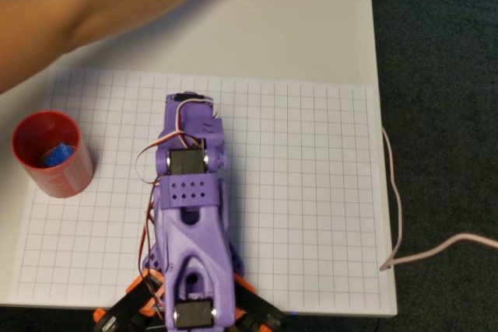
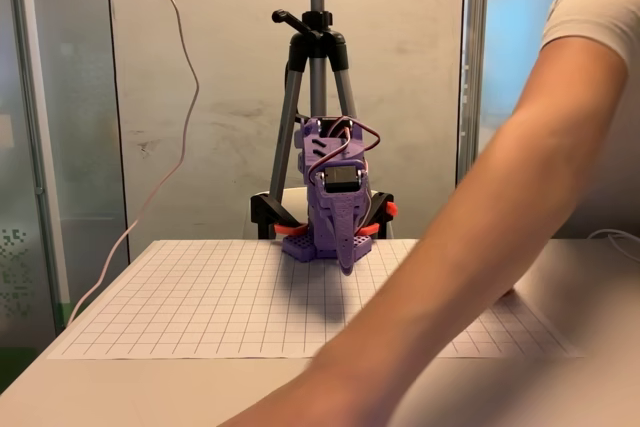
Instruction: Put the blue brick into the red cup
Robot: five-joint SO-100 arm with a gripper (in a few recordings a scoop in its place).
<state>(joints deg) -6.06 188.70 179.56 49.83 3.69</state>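
fixed view: gripper (image 2: 346, 259) fingers pressed together, empty, tip down above grid mat (image 2: 200, 307).

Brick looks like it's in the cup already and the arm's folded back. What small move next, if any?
Probably none: hold the arm still. In the overhead view the blue brick already lies inside the red cup, and the gripper is folded back at mid-sheet, apart from the cup. A person's arm reaches across the far table, so moving now seems unwise.
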